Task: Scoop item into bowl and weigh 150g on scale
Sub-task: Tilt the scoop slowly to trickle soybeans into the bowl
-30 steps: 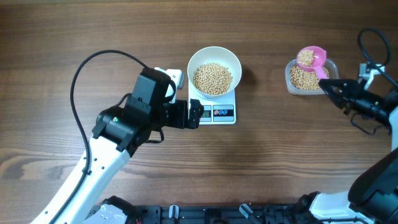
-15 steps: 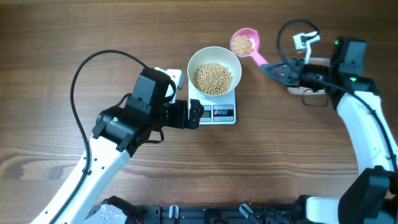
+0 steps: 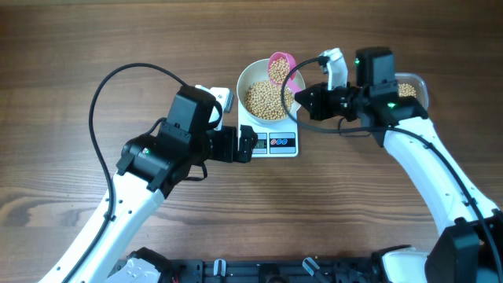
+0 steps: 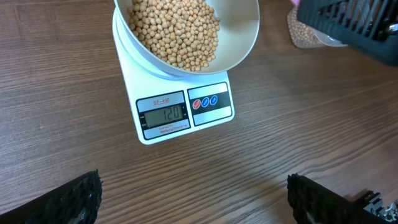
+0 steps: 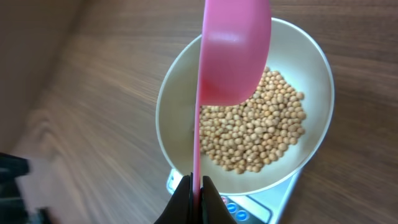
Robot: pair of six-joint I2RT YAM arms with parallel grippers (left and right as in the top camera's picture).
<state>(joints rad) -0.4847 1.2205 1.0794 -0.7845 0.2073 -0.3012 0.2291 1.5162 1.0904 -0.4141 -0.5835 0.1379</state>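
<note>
One main risk, overshoot: the pink plastic scoop [image 3: 280, 67] is hanging tilted over the round white bowl [image 3: 243, 82] with small tan beans [image 3: 267, 100] in it, while the display is showing 120. Dumping the whole load is likely pushing the weight past target.
Second risk, spill: the scoop is sitting near the bowl's far rim, so beans could be bouncing out onto the brown wooden table [image 3: 71, 47].
Third risk, false reading: the scoop touching the bowl would be disturbing the number.
Smallest risk, slip: the right gripper [image 5: 196, 193] is pinching the thin scoop handle with its jaws pressed together, so a fast twist could be loosening it.
Arms: two.
Grippers: two. The left gripper [image 4: 193, 186] is hovering spread wide and holding nothing, just in front of the scale.
Scale: one small white square kitchen scale [image 4: 180, 112], carrying the bowl.
Bowl: one, partly filled.
Tub: one clear plastic tub [image 3: 409, 88], lying right of the scale, mostly hidden by the right arm.
Scoop: one.
Beans: too many for counting.
</note>
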